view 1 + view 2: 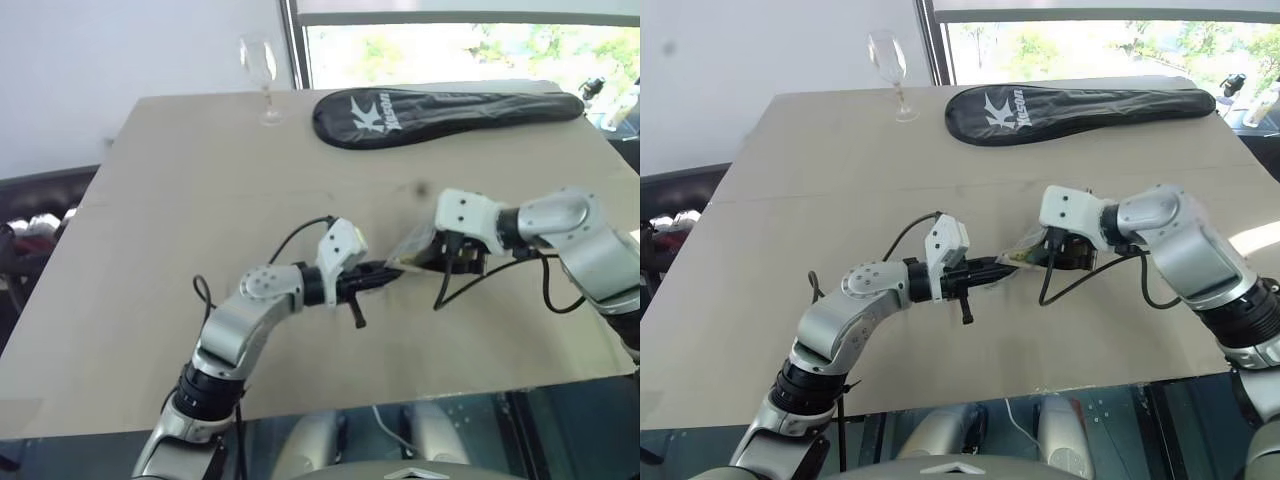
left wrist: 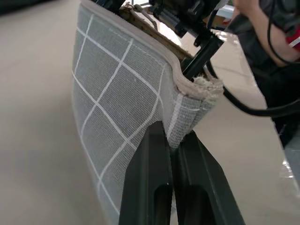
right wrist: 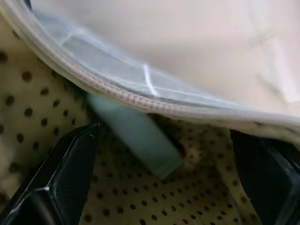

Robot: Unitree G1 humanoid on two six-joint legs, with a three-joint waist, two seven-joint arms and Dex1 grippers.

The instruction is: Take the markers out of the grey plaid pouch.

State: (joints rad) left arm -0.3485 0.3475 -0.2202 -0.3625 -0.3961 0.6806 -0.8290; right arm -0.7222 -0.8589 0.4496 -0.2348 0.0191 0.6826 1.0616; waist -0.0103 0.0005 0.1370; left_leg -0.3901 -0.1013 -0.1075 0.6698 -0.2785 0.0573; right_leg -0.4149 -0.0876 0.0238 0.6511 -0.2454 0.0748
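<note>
Mid-surface, the left claw pinches the grey plaid pouch by its corner; the right claw, spread, reaches inside around a pale marker. Behind stand a wine glass and black racket cover.

Inside the pouch, one marker shows only a pale green end; the rest is hidden.

A pale wooden table bears a wine glass and a black racket cover.
</note>
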